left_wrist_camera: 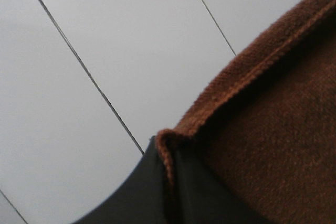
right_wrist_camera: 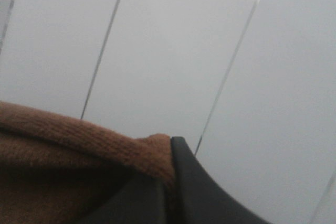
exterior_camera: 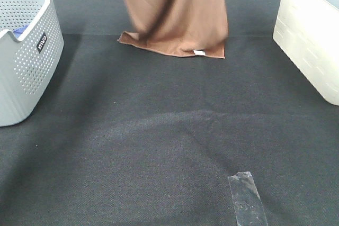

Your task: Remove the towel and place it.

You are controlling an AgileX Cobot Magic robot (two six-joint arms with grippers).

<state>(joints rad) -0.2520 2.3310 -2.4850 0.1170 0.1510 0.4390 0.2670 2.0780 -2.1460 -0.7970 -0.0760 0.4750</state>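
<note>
The reddish-brown towel (exterior_camera: 175, 9) hangs down from above the top edge of the exterior high view. Its lower edge, with a small white tag (exterior_camera: 199, 52), rests on the dark mat. Both grippers are out of that view, above it. In the left wrist view my left gripper (left_wrist_camera: 170, 182) is shut on a hemmed corner of the towel (left_wrist_camera: 262, 129). In the right wrist view my right gripper (right_wrist_camera: 169, 182) is shut on another corner of the towel (right_wrist_camera: 79, 156). Both wrist cameras face a pale panelled surface.
A grey perforated basket (exterior_camera: 26, 46) stands at the left, with a bit of blue cloth (exterior_camera: 18, 30) inside. A white bin (exterior_camera: 312, 30) stands at the right. A strip of clear tape (exterior_camera: 246, 197) lies on the dark mat (exterior_camera: 159, 141) near the front.
</note>
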